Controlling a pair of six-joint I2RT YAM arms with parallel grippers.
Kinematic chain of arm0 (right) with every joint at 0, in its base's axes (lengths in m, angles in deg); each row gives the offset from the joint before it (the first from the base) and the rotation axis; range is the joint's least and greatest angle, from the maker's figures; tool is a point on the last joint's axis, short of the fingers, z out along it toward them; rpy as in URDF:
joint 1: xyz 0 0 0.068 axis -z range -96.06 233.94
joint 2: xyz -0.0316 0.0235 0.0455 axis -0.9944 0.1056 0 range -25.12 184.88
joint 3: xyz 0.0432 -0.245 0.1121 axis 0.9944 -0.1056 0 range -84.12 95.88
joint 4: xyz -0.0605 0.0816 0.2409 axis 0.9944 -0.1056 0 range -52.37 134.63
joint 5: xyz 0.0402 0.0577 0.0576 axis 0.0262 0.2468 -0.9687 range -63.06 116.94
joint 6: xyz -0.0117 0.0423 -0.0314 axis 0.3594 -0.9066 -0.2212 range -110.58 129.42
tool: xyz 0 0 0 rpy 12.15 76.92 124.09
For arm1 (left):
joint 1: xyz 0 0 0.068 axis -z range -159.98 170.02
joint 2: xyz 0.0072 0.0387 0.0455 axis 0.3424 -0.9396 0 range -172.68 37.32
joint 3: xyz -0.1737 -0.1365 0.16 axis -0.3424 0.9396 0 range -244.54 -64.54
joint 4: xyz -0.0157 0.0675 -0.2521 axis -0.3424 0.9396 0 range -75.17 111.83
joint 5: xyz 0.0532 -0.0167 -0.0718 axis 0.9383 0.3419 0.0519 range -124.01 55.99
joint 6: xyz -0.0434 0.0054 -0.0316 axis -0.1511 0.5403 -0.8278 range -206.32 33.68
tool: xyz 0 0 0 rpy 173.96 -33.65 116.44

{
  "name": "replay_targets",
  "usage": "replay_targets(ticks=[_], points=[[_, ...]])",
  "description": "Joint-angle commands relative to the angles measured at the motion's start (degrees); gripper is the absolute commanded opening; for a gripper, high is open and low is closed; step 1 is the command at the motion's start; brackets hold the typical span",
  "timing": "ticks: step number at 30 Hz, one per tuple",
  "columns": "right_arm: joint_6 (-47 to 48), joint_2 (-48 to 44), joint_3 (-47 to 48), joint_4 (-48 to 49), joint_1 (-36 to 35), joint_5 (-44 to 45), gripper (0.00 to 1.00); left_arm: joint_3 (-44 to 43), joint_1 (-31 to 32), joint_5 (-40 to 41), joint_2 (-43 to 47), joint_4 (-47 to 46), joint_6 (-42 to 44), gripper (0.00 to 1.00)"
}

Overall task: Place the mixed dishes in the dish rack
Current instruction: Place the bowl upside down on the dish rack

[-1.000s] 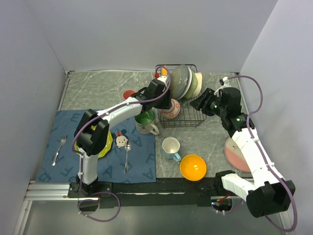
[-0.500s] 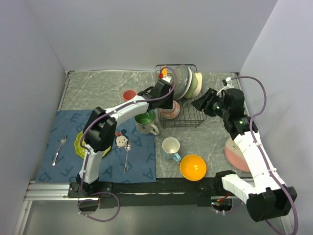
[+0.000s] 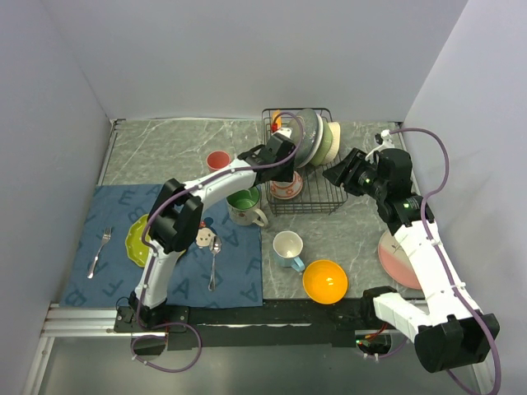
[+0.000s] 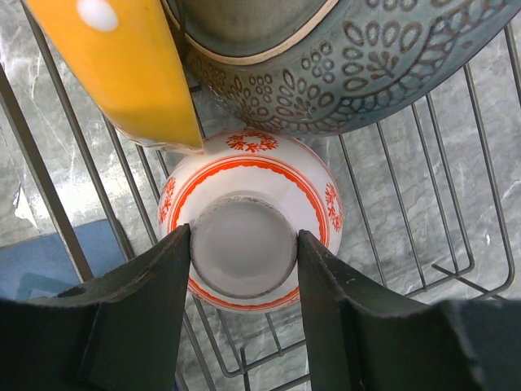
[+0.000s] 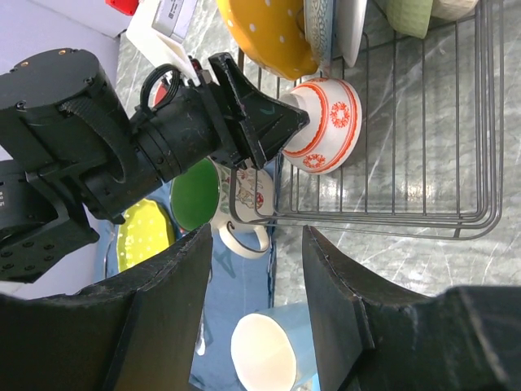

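Top external view: grey counter (image 3: 165,148) with the black wire dish rack (image 3: 325,199) at the back, right of centre, already carrying a few dishes on edge. Outside it sit a pink plate (image 3: 401,262) by the right arm, plus an orange bowl (image 3: 324,281) and a mug (image 3: 287,247) near the front, so job looks roughly half done. Inside the rack an orange plate (image 4: 130,65) and a grey bowl (image 4: 366,73) lean right over the small red-patterned bowl (image 4: 252,175), which is in the rack's front left part, bottom toward the left wrist camera. Left fingers (image 4: 138,326) clamped on its narrow foot ring only; right fingers (image 5: 163,326) apart, empty, hovering just off the rack's right side. Risks: grip on a short smooth ring is thin, so bowl could slip onto the wires or roll when let go; cannot tell if it rests on the wires yet. Backing out could knock the orange plate just above and tip the leaning dishes. Right arm is close, could clip the rack
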Motion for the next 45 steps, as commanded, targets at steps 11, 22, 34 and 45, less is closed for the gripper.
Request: replay_targets(ticks=[11, 22, 34, 45], points=[[-0.21, -0.78, 2.66, 1.1, 0.8, -0.48, 0.56, -1.26, 0.24, 4.03, 1.29, 1.67, 0.87, 0.77], [-0.21, -1.75, 2.75, 0.48, 0.89, -0.21, 0.56, 1.2, 0.41, 3.06, 5.24, -0.09, 0.61, 0.91], [-0.3, -1.66, 2.14, 0.83, 1.24, -0.74, 0.56, 4.89, 0.5, 0.95, 13.94, -2.81, -0.18, 0.88], [3.12, -0.43, 3.02, 0.48, 1.24, -3.9, 0.97, 17.69, -6.17, 4.29, 26.07, -4.48, -3.6, 0.95]])
